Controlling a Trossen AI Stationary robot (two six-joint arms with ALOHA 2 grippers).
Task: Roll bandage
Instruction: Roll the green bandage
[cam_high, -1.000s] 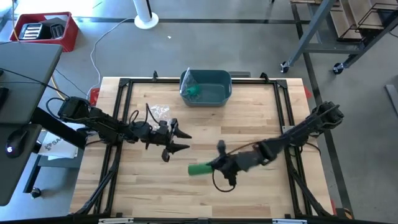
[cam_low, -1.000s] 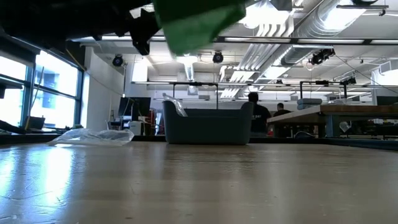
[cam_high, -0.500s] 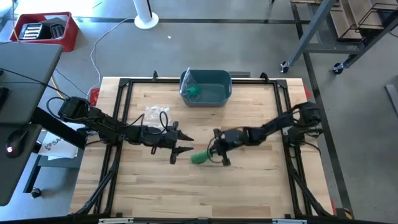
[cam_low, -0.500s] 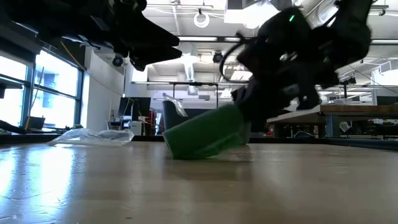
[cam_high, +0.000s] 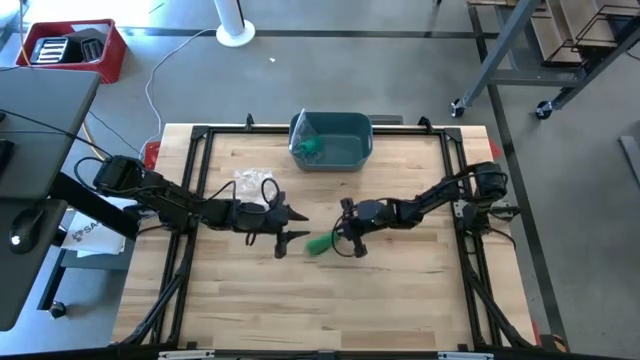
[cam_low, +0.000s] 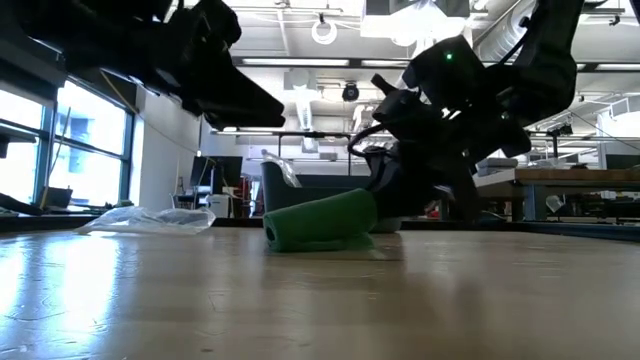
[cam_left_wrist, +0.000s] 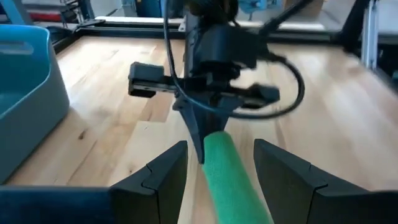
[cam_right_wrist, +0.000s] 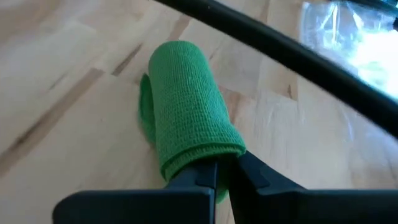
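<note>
Carried from the near table area toward its middle and lowered: green bandage roll (cam_high: 320, 243) now lying flat on the wooden table (cam_high: 400, 290), pinched at 1 end by the right gripper (cam_high: 343, 238). Left gripper (cam_high: 292, 226) just beside, fingers apart. Rolled, apparently ready for release.

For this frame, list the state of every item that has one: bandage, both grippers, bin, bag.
Green rolled bandage: rolled up, lying on its side on the wooden table.
Right gripper: fingers shut on the roll's end.
Left gripper: fingers open, facing the roll's other end, holding nothing.
Blue-grey plastic bin: upright at the far edge, something green inside.
Clear plastic bag: crumpled, lying flat.
</note>
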